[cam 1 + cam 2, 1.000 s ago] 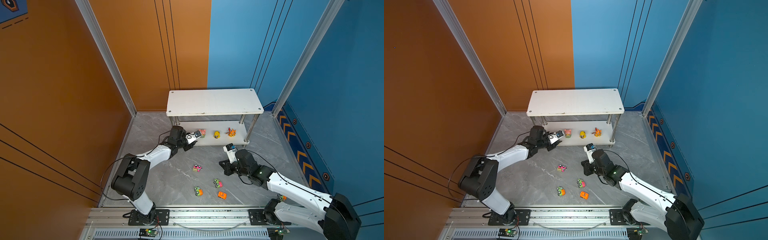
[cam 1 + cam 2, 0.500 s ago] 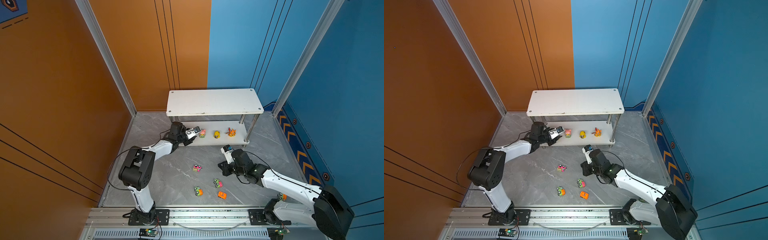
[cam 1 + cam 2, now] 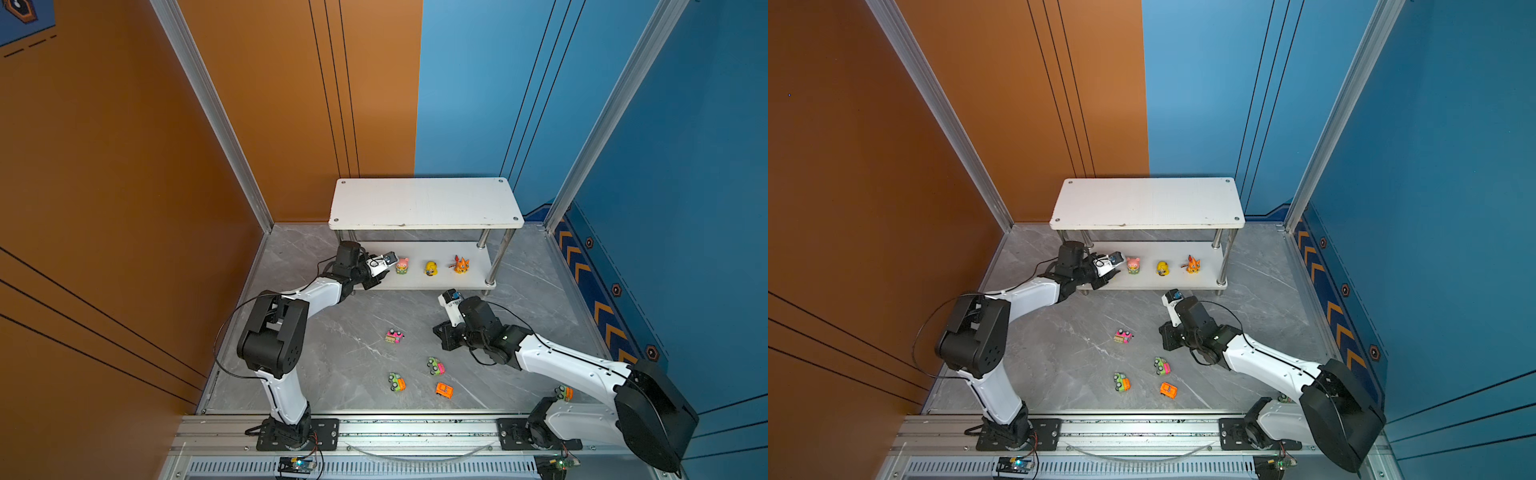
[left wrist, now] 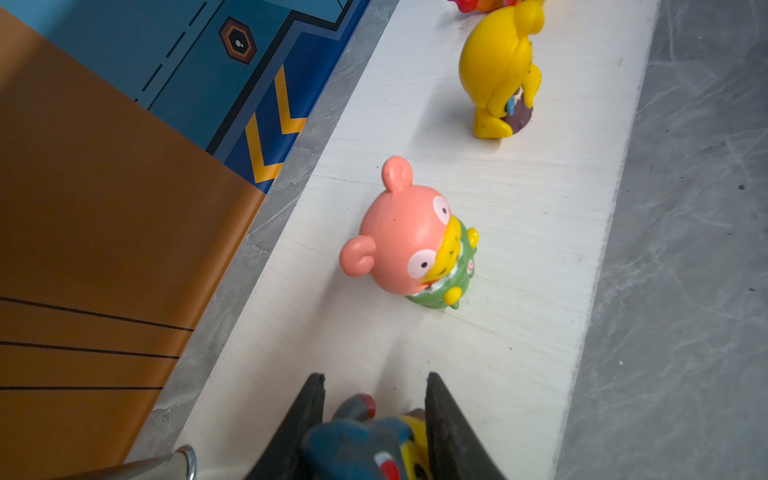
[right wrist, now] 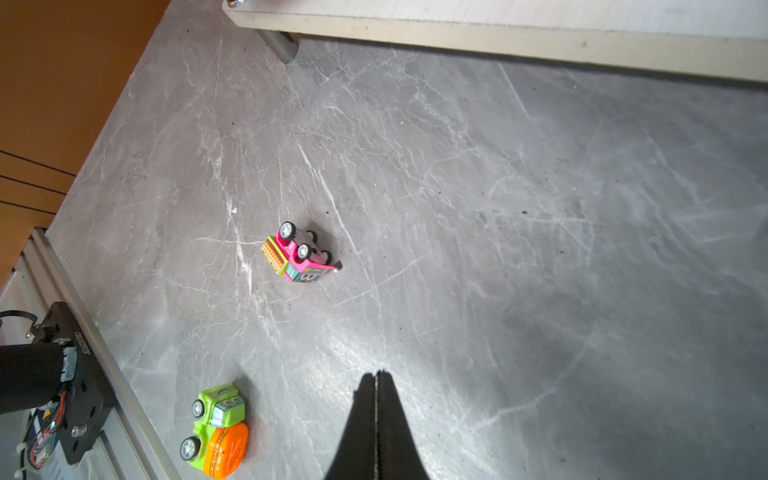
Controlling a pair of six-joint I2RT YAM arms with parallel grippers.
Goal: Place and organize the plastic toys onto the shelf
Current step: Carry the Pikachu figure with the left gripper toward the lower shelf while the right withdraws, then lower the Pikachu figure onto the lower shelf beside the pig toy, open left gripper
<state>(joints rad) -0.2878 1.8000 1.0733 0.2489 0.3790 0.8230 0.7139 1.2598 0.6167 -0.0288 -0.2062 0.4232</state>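
left gripper [image 4: 374, 401] clamps blue figurine [image 4: 357, 436] at shelf [image 3: 440, 283] lower board's 9 o'clock end, pink figurine [image 3: 402, 265] just beside at 3 o'clock; right gripper [image 5: 376, 382] closed, empty, over bare floor [image 5: 498, 208], pink car [image 3: 395, 336] apart at its 9 o'clock

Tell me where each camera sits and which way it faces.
Top views: high above the front rail, looking down at shelf and floor; both arms show.
Left wrist: on the left arm, looking along the lower board at the pink figurine; left gripper holds a blue toy.
Right wrist: on the right arm, looking down at the floor and pink car; shut right gripper shows.
Shared: top views and right wrist both show the pink car.
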